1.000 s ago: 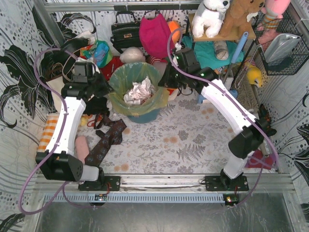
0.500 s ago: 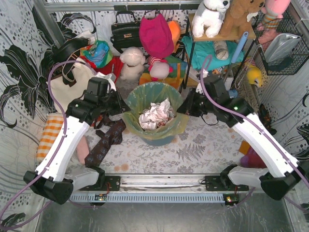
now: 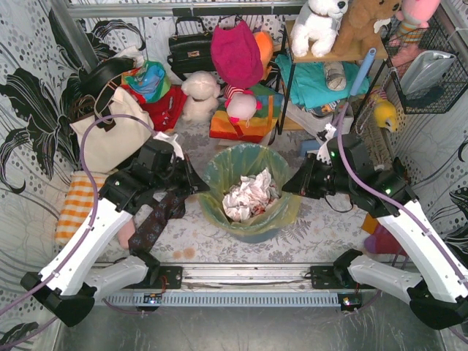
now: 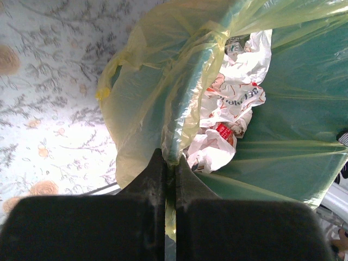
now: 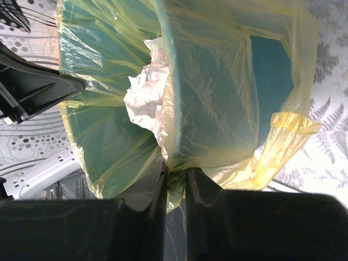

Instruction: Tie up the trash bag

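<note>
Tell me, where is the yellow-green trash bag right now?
Overhead view: the trash bag lines the central teal bin, between the left gripper and the right gripper, which each pinch its rim.

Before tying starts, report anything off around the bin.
Nothing looks spilled or torn. The trash bag is folded over the rim of the teal bin, with the left gripper and right gripper each pinching it at opposite edges. A dark patterned necktie lies crumpled beside the bin.
</note>
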Tool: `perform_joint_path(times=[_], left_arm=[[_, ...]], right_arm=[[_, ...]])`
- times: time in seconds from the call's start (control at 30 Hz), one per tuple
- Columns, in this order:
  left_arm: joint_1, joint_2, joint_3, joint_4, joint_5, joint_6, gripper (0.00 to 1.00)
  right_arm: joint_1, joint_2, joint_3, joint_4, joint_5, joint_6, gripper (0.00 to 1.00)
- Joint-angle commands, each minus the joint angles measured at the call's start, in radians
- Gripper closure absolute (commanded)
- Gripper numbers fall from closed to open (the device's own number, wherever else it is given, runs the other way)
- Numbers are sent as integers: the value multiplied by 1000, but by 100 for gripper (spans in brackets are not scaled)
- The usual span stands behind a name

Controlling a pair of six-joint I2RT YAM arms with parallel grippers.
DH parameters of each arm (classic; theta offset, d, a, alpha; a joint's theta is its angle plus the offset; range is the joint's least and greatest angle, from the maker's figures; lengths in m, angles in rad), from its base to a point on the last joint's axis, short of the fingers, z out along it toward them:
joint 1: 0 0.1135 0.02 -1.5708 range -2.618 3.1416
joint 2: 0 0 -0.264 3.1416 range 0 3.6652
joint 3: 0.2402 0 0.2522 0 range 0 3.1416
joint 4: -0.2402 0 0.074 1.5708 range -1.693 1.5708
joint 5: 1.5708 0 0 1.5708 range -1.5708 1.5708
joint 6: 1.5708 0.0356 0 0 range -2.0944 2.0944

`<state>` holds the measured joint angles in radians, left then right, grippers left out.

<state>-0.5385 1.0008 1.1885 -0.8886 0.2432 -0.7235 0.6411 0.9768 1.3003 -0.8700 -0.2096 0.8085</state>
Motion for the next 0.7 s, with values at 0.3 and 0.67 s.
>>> perform_joint_path(times=[0.3,0.67], left_arm=[[-156,-37,41,144,92,-135,100],[-172,26,88,126,60,-120,98]], right_arm=[[9,-83,-39,-83,-25,37,100],[9,-47,-67,-81,49,22,100]])
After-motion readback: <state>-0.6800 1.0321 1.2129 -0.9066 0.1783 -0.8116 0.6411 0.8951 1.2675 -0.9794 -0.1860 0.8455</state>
